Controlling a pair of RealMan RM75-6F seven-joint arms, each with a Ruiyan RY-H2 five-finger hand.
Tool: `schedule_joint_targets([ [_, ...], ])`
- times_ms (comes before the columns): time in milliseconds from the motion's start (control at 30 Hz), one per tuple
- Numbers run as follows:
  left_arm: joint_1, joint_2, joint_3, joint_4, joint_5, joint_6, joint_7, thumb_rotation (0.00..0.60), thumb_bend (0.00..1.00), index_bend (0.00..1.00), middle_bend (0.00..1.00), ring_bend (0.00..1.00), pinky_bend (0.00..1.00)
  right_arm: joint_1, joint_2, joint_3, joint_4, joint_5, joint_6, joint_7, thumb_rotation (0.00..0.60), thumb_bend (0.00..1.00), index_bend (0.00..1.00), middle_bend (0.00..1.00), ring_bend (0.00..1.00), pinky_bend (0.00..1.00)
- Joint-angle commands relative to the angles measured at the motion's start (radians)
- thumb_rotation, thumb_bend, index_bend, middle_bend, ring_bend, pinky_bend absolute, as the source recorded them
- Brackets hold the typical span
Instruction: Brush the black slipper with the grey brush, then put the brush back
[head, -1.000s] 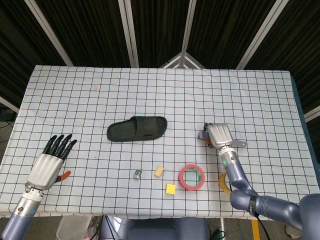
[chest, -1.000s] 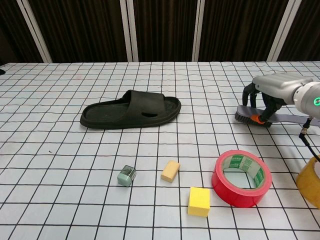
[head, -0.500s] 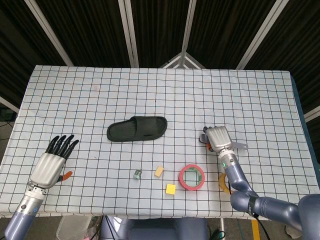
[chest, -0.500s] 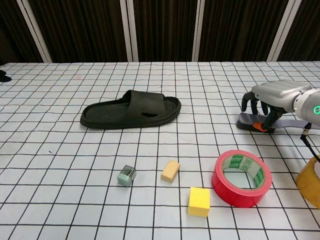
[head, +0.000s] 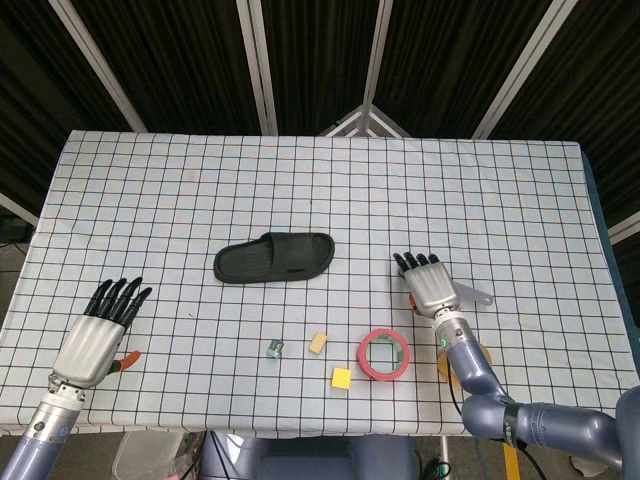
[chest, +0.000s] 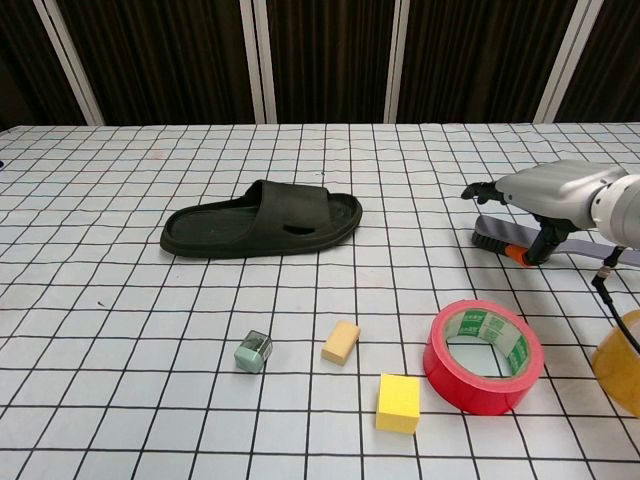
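The black slipper lies flat near the middle of the checked table, toe end to the right. The grey brush rests on the cloth to its right, bristles down; in the head view only its handle sticks out past the hand. My right hand hovers just over the brush with its fingers stretched out flat and its thumb hanging beside the handle, holding nothing. My left hand lies open at the table's near left, far from the slipper.
A red tape roll lies in front of the brush, and a yellowish roll sits at the near right edge. A yellow block, a tan block and a small green object are scattered near the front.
My right hand has uncurled its fingers off the brush, which now lies on the table, and drawn back toward me. My left hand has barely moved.
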Motion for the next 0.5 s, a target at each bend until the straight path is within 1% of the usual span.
schedule_joint_targets([
  [33, 0.019, 0.004, 0.008, 0.005, 0.019, 0.022, -0.015, 0.600, 0.10, 0.00, 0.00, 0.00, 0.00, -0.011, 0.036, -0.002, -0.068, -0.030, 0.045, -0.003, 0.600, 0.50, 0.00, 0.10, 0.13, 0.16],
  [100, 0.039, 0.006, 0.016, 0.011, 0.037, 0.049, -0.031, 0.600, 0.10, 0.00, 0.00, 0.00, 0.00, -0.023, 0.063, -0.005, -0.129, -0.056, 0.082, -0.008, 0.600, 0.48, 0.00, 0.08, 0.10, 0.15],
  [167, 0.071, 0.009, 0.025, 0.020, 0.056, 0.090, -0.048, 0.600, 0.09, 0.00, 0.00, 0.00, 0.00, -0.047, 0.099, -0.020, -0.205, -0.101, 0.149, -0.024, 0.600, 0.47, 0.00, 0.05, 0.05, 0.14],
  [200, 0.120, 0.013, 0.028, 0.023, 0.035, 0.143, -0.036, 0.600, 0.08, 0.00, 0.00, 0.00, 0.00, -0.108, 0.152, -0.065, -0.289, -0.164, 0.265, -0.044, 0.600, 0.46, 0.00, 0.04, 0.03, 0.13],
  [233, 0.149, 0.013, 0.033, 0.018, 0.029, 0.172, -0.012, 0.600, 0.08, 0.00, 0.00, 0.00, 0.00, -0.171, 0.192, -0.118, -0.358, -0.233, 0.364, -0.053, 0.600, 0.45, 0.00, 0.02, 0.01, 0.11],
  [300, 0.173, 0.014, 0.035, 0.012, 0.033, 0.198, 0.007, 0.600, 0.07, 0.00, 0.00, 0.00, 0.00, -0.254, 0.230, -0.187, -0.406, -0.331, 0.476, -0.039, 0.600, 0.43, 0.00, 0.01, 0.00, 0.06],
  [333, 0.182, 0.015, 0.036, 0.013, 0.036, 0.208, 0.007, 0.600, 0.07, 0.00, 0.00, 0.00, 0.00, -0.290, 0.241, -0.213, -0.413, -0.368, 0.520, -0.023, 0.600, 0.43, 0.00, 0.00, 0.00, 0.03],
  [367, 0.195, 0.017, 0.037, 0.015, 0.039, 0.222, 0.006, 0.600, 0.07, 0.00, 0.00, 0.00, 0.00, -0.345, 0.256, -0.251, -0.413, -0.424, 0.583, 0.009, 0.600, 0.42, 0.00, 0.00, 0.00, 0.02],
  [400, 0.203, 0.019, 0.038, 0.017, 0.041, 0.231, 0.004, 0.600, 0.07, 0.00, 0.00, 0.00, 0.00, -0.383, 0.263, -0.275, -0.406, -0.460, 0.623, 0.037, 0.600, 0.42, 0.00, 0.00, 0.00, 0.01],
  [467, 0.223, 0.023, 0.039, 0.024, 0.052, 0.255, -0.008, 0.600, 0.06, 0.00, 0.00, 0.00, 0.00, -0.488, 0.273, -0.336, -0.362, -0.552, 0.726, 0.137, 0.600, 0.42, 0.00, 0.00, 0.00, 0.01],
  [500, 0.230, 0.024, 0.039, 0.029, 0.061, 0.264, -0.013, 0.600, 0.06, 0.00, 0.00, 0.00, 0.00, -0.535, 0.273, -0.358, -0.330, -0.583, 0.765, 0.192, 0.600, 0.42, 0.00, 0.00, 0.00, 0.01],
])
